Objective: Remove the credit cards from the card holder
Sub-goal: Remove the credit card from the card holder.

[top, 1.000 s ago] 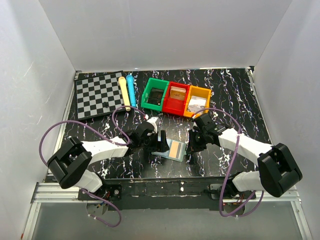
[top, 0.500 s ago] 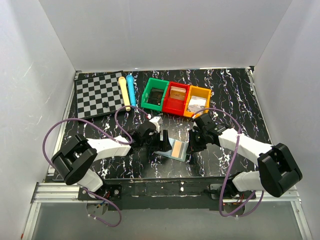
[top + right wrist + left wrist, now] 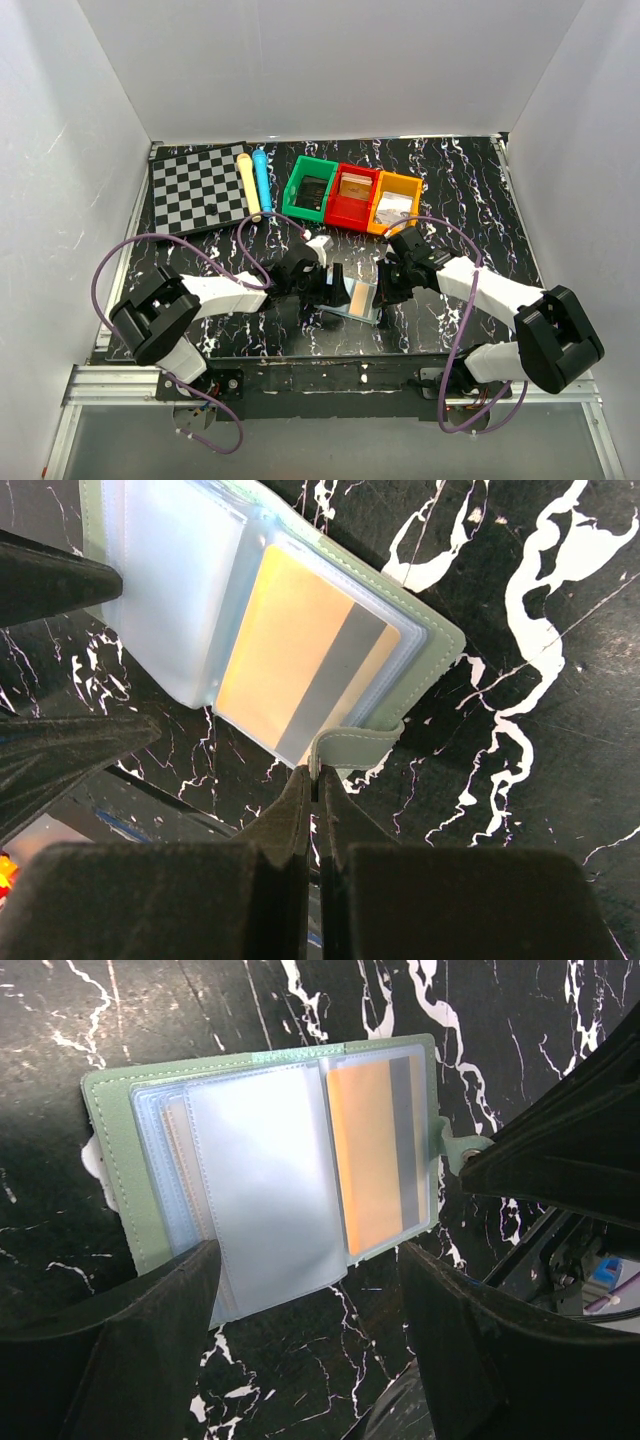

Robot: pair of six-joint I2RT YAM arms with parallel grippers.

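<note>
The card holder (image 3: pixel 110 1150) lies open on the black marble table, a pale green cover with clear sleeves. A tan-orange credit card (image 3: pixel 375 1150) with a grey stripe sits in its right-hand sleeve; other cards are hard to make out. My left gripper (image 3: pixel 310 1300) is open, its jaws straddling the holder's near edge. My right gripper (image 3: pixel 318 780) is shut on the holder's small tab (image 3: pixel 355 745). In the top view the holder (image 3: pixel 356 298) lies between the left gripper (image 3: pixel 328 285) and the right gripper (image 3: pixel 383 292).
Green (image 3: pixel 310 188), red (image 3: pixel 352 195) and orange (image 3: pixel 393 203) bins stand in a row behind the grippers. A chessboard (image 3: pixel 198 190) lies at the back left, with a tan stick (image 3: pixel 248 185) and a blue stick (image 3: pixel 262 178) beside it. White walls enclose the table.
My left gripper has moved right, over the holder. The holder looks narrower and sits slightly further right. My right gripper has stayed at the tab.
</note>
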